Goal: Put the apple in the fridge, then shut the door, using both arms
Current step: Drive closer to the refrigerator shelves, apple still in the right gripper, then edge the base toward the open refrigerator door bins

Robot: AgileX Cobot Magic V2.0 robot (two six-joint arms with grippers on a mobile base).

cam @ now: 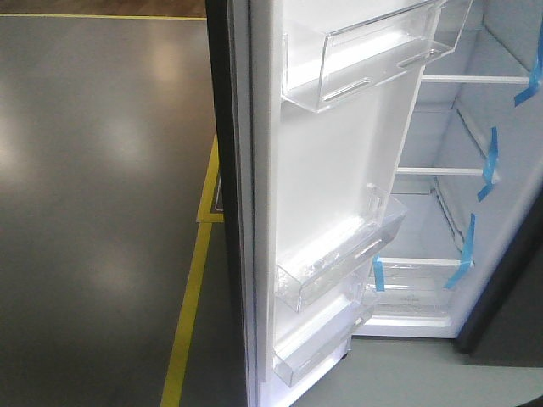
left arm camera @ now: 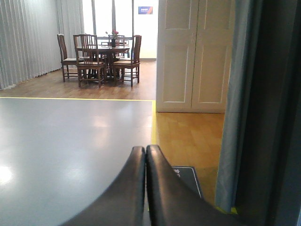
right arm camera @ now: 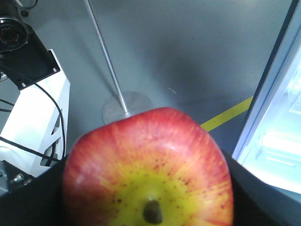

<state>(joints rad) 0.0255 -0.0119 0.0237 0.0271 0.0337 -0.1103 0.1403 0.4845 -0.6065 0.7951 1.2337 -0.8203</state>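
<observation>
The small round red-and-yellow apple (right arm camera: 148,165) is clamped between the black right fingers (right arm camera: 265,197), outside the tall dark grey fridge (right arm camera: 277,146) on its near side. The black left fingers (left arm camera: 124,193) are pressed together, empty. The white-lined door (cam: 331,186) stands open, so placing and closing remain.

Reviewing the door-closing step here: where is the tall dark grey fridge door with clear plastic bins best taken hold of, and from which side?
On the tall dark grey fridge door, probably the long vertical free edge, around mid-height, coming from the dark outer side. That edge is straight and bare, whereas the white inner face carries protruding clear plastic bins that would obstruct a tool.
</observation>
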